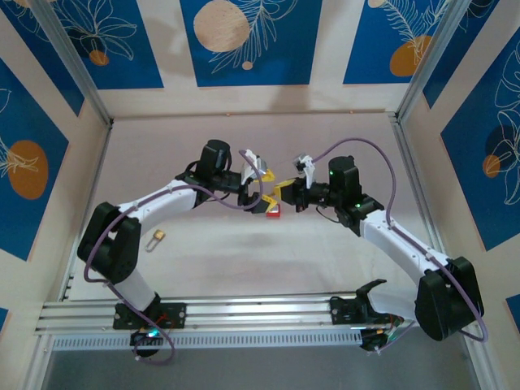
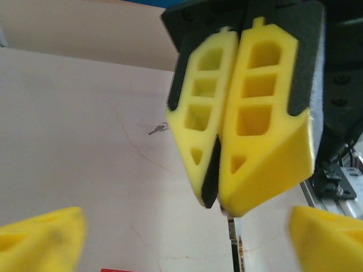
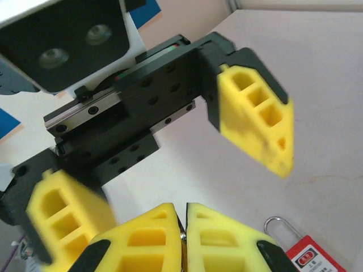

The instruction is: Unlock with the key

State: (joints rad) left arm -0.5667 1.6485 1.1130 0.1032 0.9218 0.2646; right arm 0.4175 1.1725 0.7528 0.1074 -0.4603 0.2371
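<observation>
- Nearest the lens, noted right gripper [image 3: 181, 212] closed, yellow pads pressed flat together. Nothing readable between them in the right wrist view.
- Noted in the left wrist view a thin dark sliver [image 2: 233, 243] hanging below those closed tips. Judged to be the key, pinched between them.
- Found left gripper [image 1: 263, 190] spread wide and holding nothing, with fingers [image 3: 258, 122] flanking the other gripper's tips, nose to nose over mid-table.
- Found red padlock [image 3: 309, 255] lying flat on the table [image 1: 244, 268], just below both grippers, with shackle apparently seated in the body. Judged locked.
- Located second padlock, brass-coloured, on the table near the left arm, well apart from the red one and touched by neither gripper.
- Judged progress: barely begun. No key seen at the padlock, no sign of the shackle released.
- Left to do, by this reading: steady padlock, insert, turn, pull shackle free.
</observation>
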